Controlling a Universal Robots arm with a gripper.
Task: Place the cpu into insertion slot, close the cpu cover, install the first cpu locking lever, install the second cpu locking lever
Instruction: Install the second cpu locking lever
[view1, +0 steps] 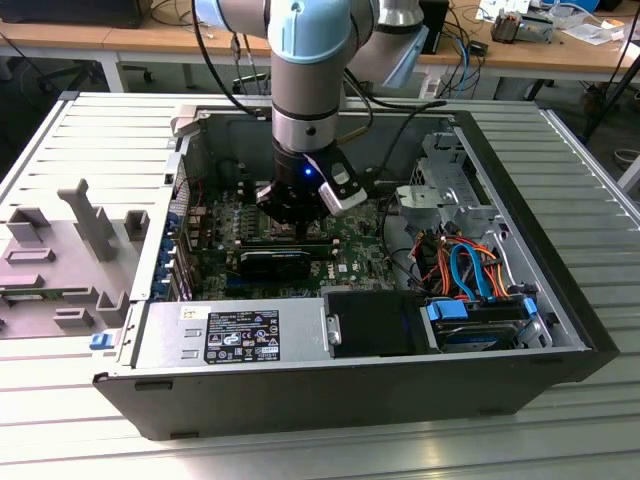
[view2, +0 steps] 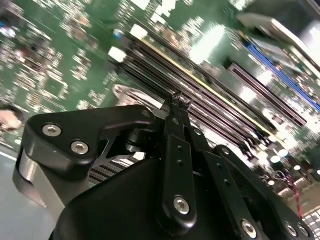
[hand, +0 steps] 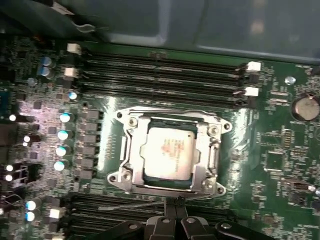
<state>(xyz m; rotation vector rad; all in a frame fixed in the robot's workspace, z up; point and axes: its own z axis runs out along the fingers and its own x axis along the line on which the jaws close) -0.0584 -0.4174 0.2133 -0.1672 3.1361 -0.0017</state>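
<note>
Silvery-grey top of the cpu (hand: 166, 156) plain in the first wrist view, seated in the insertion slot (hand: 131, 181), with the cpu cover (hand: 168, 117) folded down flat around it, its window framing the chip. Also there: a thin metal lever (hand: 131, 205) lying loose along the slot's near edge, beside the fingertips, and long black memory slots (hand: 160, 71) running past the far side. From the exterior view, none of that socket detail; instead the open computer case (view1: 300, 400) on a ribbed metal table (view1: 80, 150), a grey fixture (view1: 70, 250) off to the exterior view's left, orange and blue cables (view1: 465, 265) toward its right. Arm posed straight down into the case, wrist vertical, gripper (view1: 300, 228) low over the green motherboard (view1: 355, 250). In the second wrist view, fingers (view2: 179, 150) pressed together to a narrow tip just above the board, clenched with nothing seen between them; the same pinched-together tips (hand: 175, 212) at the socket's edge in the first wrist view.
</note>
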